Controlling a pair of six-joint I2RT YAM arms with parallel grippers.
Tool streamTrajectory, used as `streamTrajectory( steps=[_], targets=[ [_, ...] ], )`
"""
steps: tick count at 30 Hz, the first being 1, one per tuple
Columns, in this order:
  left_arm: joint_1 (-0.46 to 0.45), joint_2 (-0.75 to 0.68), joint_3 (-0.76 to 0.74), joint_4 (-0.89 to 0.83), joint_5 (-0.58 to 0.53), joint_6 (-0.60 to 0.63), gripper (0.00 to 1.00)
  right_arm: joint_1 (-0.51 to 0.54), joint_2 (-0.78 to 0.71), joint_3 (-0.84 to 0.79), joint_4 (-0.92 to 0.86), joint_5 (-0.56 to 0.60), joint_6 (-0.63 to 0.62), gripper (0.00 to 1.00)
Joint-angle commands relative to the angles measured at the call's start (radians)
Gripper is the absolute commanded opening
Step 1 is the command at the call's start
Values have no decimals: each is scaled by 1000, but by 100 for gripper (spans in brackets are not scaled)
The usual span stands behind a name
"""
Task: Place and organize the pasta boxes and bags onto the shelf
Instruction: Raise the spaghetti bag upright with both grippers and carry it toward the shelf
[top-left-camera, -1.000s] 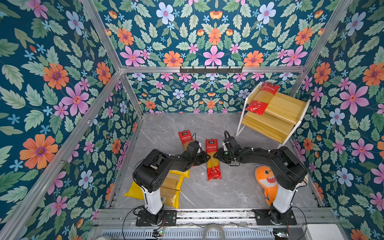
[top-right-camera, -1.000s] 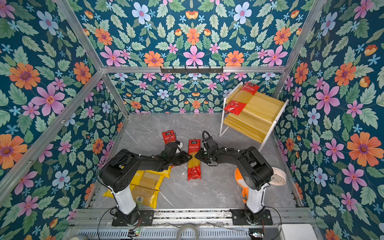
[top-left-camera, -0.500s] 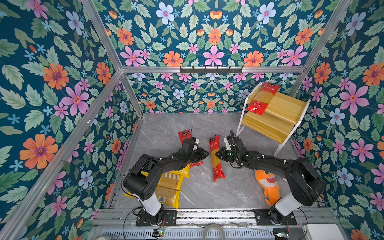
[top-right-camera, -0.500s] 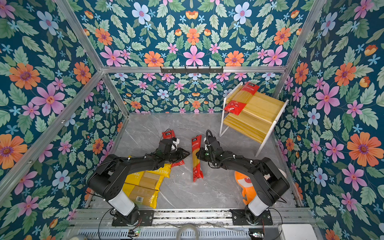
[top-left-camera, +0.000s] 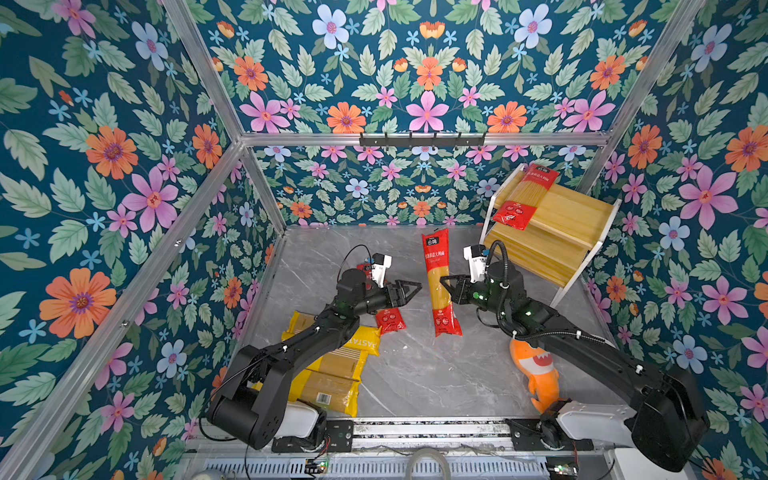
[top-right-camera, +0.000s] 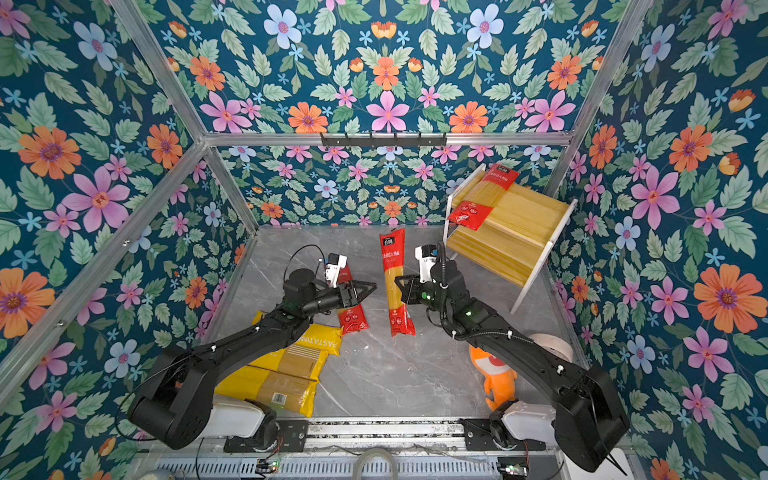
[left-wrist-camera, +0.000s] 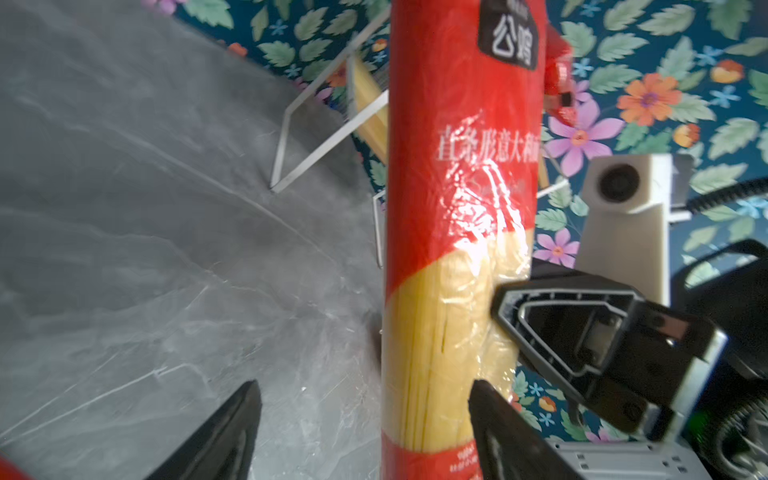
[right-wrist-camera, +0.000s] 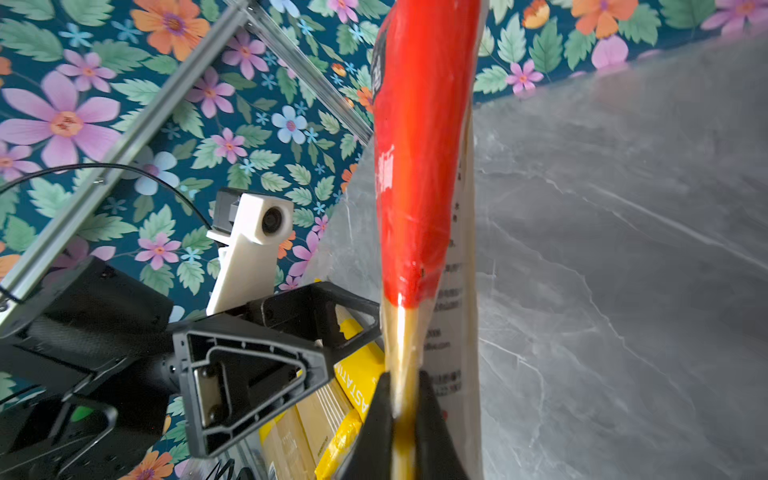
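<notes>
A red pasta bag (top-left-camera: 436, 282) (top-right-camera: 395, 282) with a clear middle hangs upright above the floor, my right gripper (top-left-camera: 444, 282) (right-wrist-camera: 401, 378) shut on its clear middle. My left gripper (top-left-camera: 415, 286) (left-wrist-camera: 361, 386) stands open just left of that bag (left-wrist-camera: 453, 208), nothing between its fingers. A second red bag (top-left-camera: 390, 320) lies on the floor under the left gripper. A third red bag (top-left-camera: 525, 195) lies on the top board of the shelf (top-left-camera: 573, 216) at the back right. Yellow pasta packs (top-left-camera: 345, 361) lie under the left arm.
An orange plush shark (top-left-camera: 540, 370) lies on the floor under the right arm. A black hook rail (top-left-camera: 422, 139) runs along the back wall. A white tape roll (top-right-camera: 552, 345) sits by the right wall. Flowered walls close in the grey floor.
The red bag has risen from the floor and now hangs upright. My left gripper has opened and let go of it. My right gripper has shut on it.
</notes>
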Motion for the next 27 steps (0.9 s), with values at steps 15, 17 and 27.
streamTrajectory(
  steps=[15,17,27],
  targets=[
    [-99,114,65,634,179,-112,92,-33,-86,80,334,-261,-39,0],
    [-102,131,83,667,190,-137,88,-36,-94,78,346,-271,-26,0],
    [-115,172,117,709,223,-196,36,-53,-115,30,377,-248,38,0]
  ],
)
